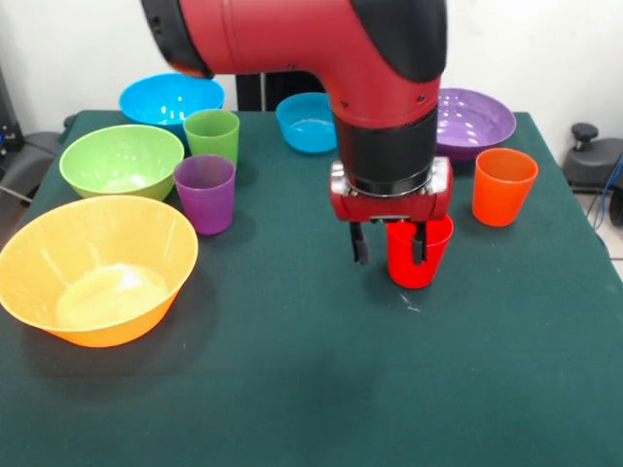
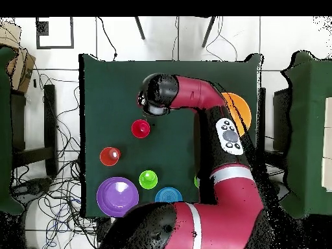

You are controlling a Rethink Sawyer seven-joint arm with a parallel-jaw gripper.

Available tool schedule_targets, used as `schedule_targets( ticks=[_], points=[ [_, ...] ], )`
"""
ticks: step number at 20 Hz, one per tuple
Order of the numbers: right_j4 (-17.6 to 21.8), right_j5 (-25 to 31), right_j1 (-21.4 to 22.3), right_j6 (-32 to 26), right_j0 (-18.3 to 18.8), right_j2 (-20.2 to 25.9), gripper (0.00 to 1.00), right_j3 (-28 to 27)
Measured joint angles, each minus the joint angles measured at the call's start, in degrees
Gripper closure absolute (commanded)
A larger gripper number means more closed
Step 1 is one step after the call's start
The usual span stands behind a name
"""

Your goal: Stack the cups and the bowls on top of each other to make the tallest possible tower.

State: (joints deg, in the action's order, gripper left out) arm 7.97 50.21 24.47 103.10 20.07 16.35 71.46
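My gripper hangs low over the table's middle, open and empty. The red cup stands upright just behind its right finger; in the overhead view the red cup stands apart from the arm's end. An orange cup stands to the right. A purple cup and a light green cup stand at the left. The big yellow-orange bowl, green bowl, two blue bowls and purple bowl sit around the edges.
A second light green cup shows in the overhead view between the purple bowl and a blue bowl; the arm hides it in the front view. The green table has room at the front.
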Motion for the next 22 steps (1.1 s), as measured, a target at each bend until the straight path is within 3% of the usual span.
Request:
schedule_targets(
  ticks=[14,22],
  points=[
    [0.64,7.35,-3.93,-1.67,5.92,2.56,0.00,-9.77],
    [1.59,6.54,-1.50,-3.99,12.22,4.88,0.00,-6.90]
  ],
)
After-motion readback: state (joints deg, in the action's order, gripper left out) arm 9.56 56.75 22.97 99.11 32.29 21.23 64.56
